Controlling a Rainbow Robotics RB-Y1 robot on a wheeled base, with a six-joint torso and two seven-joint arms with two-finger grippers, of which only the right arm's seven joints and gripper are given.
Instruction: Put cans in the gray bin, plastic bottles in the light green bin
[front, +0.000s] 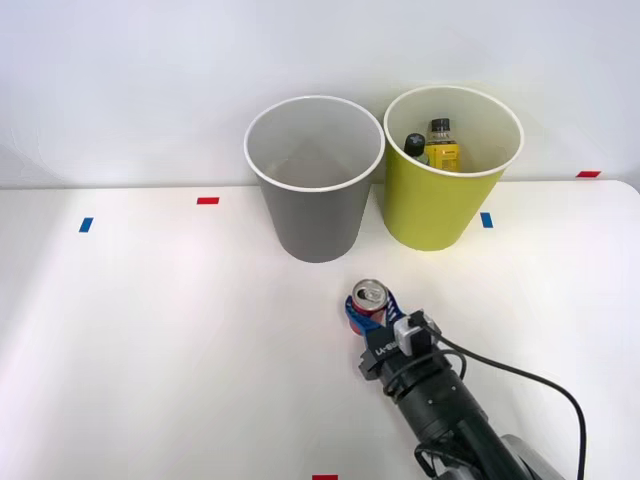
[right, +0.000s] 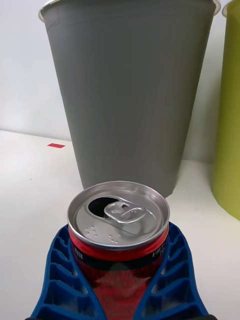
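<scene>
We are looking at what appears to be a robotics lab test bench: a bare white table (front: 150, 330) set against a plain white wall (front: 120, 80), with small red tape marks (front: 208, 200) and blue tape marks (front: 86, 225) stuck at intervals on the tabletop as position guides. A gray bin (front: 315, 175) and a light green bin (front: 450, 170) stand side by side, staged for sorting, and a black cable (front: 540, 385) trails from the robot arm (front: 440, 400).

Black cabled arm (front: 440, 400) ends in blue ribbed fingers (right: 65, 280).
</scene>
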